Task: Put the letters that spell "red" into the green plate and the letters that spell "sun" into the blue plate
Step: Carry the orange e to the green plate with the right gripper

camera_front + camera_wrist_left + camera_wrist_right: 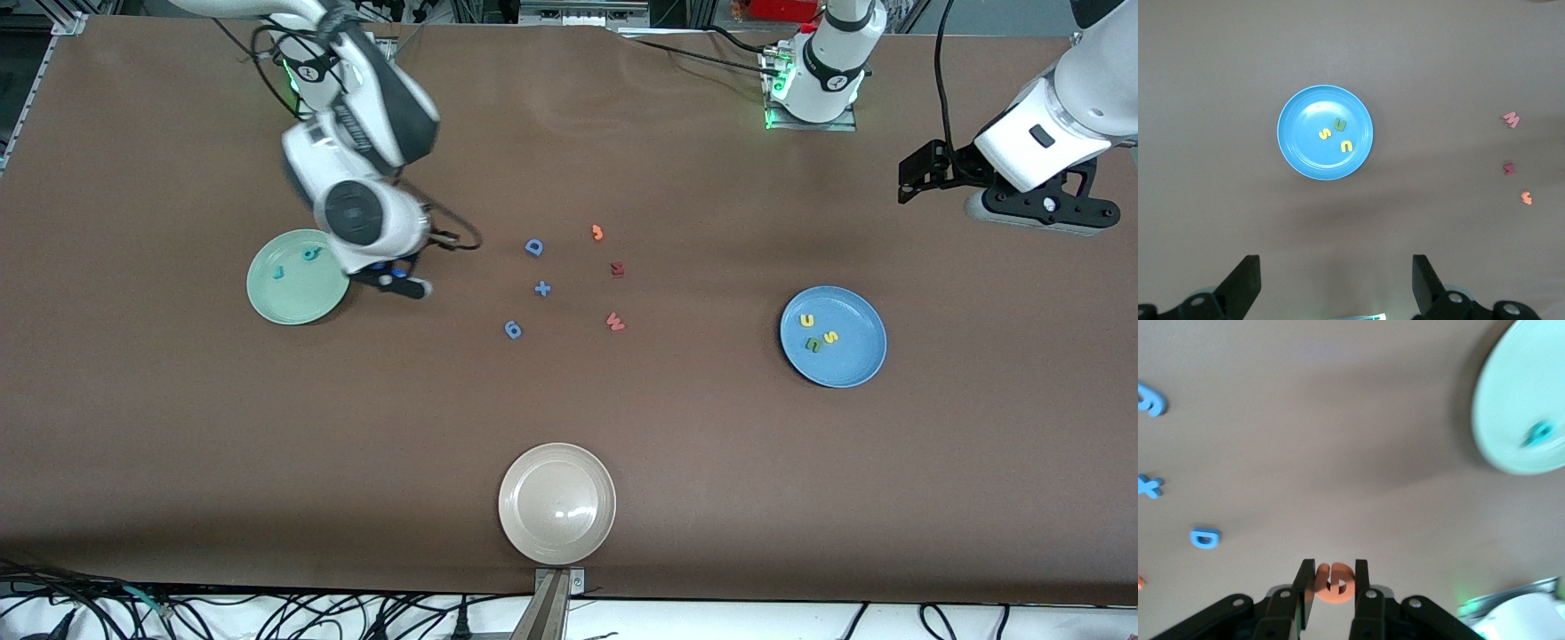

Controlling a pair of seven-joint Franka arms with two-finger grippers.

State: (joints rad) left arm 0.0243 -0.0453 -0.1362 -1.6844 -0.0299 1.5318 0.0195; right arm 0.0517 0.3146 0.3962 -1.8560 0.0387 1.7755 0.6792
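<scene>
The green plate [267, 298] [1511, 420] lies toward the right arm's end and holds the teal "r" [278, 273] and teal "d" [310, 254]; one teal letter [1538, 433] shows in the right wrist view. My right gripper [400, 283] [1333, 577] hangs over the table just beside that plate's rim, shut on the orange "e" [1335, 583]. The blue plate [858, 364] [1295, 150] holds the yellow "u" [806, 321] [1346, 145], green "n" [813, 345] [1339, 124] and yellow "s" [831, 337] [1325, 133]. My left gripper [1042, 210] [1336, 270] waits open and empty, high over the table's left-arm end.
Loose pieces lie mid-table: a blue "D" [533, 247] [1205, 538], a blue cross [542, 288] [1148, 487], a blue "6" [513, 330], an orange hooked piece [597, 233], a dark red "M" [617, 268] and a red "W" [614, 321]. A beige plate [516, 533] sits near the front edge.
</scene>
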